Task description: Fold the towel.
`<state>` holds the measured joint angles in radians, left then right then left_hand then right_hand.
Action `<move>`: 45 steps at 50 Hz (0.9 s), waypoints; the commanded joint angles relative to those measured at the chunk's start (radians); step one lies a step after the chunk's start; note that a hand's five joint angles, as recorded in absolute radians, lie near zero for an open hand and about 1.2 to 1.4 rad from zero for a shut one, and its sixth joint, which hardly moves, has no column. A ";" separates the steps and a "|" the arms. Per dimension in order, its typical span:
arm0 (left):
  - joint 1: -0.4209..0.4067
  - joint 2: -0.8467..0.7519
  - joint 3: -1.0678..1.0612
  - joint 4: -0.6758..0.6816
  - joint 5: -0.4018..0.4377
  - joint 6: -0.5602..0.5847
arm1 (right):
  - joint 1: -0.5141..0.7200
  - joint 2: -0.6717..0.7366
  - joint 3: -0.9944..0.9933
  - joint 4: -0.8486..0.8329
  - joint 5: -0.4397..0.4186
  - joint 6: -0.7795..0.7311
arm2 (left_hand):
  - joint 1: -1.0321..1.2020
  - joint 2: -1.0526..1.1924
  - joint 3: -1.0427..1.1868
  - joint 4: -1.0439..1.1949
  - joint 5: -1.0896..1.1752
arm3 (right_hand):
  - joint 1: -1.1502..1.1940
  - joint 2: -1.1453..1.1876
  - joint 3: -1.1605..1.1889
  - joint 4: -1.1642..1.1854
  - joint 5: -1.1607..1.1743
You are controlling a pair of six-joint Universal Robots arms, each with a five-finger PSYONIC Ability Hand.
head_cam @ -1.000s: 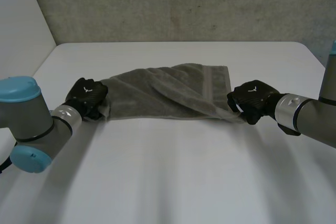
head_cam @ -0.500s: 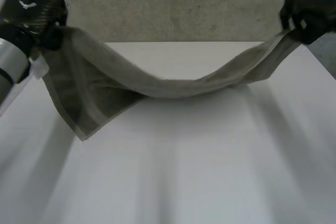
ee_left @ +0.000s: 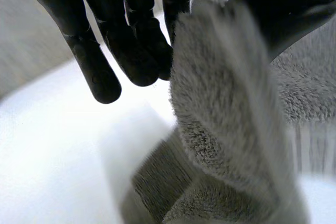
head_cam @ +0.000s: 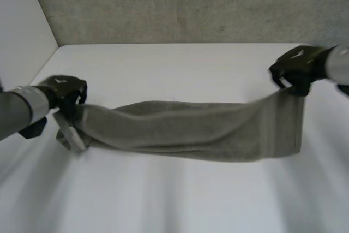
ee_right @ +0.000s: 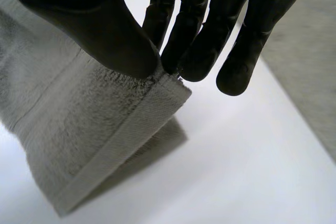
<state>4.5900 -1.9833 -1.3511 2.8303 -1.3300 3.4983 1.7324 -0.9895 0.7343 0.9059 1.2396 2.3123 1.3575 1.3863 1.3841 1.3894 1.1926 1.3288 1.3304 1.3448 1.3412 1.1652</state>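
Towel, grey, one piece, held between both hands over the white table.
Your head view puts the left hand at 9 o'clock and the right hand at 2 o'clock, with the towel sagging low between them. Your wrist views add the grips: left thumb and fingers pinch a bunched end, and right thumb and fingers pinch a hemmed corner. Since half a second ago, both hands have dropped from high up.

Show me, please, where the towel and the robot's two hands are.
towel (head_cam: 191,132), head view, middle of the cloth.
left hand (head_cam: 65,91), head view, back of the hand.
right hand (head_cam: 294,67), head view, back of the hand.
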 commanded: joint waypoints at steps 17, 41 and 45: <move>-0.149 -0.285 0.871 0.403 -0.172 -0.053 | 0.153 0.364 -0.964 -0.627 0.277 0.266 | 0.039 0.010 0.012 0.007 0.029 | 0.067 0.066 0.051 0.055 0.057; -0.068 -0.215 0.273 0.624 -0.031 -0.208 | 0.121 0.271 -0.362 -0.556 -0.029 0.250 | 0.039 0.010 0.012 0.007 0.029 | 0.067 0.066 0.051 0.055 0.057; -0.060 -0.219 0.097 0.684 0.055 -0.136 | 0.113 0.292 -0.161 -0.562 -0.026 0.094 | 0.039 0.010 0.012 0.007 0.029 | 0.067 0.066 0.051 0.055 0.057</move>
<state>4.5186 -2.1978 -1.0104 3.4374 -1.3980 3.2871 1.8579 -0.7362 0.3324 0.3377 1.2252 2.5822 1.3583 1.3869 1.3868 1.3903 1.1960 1.3290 1.3305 1.3463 1.3413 1.1654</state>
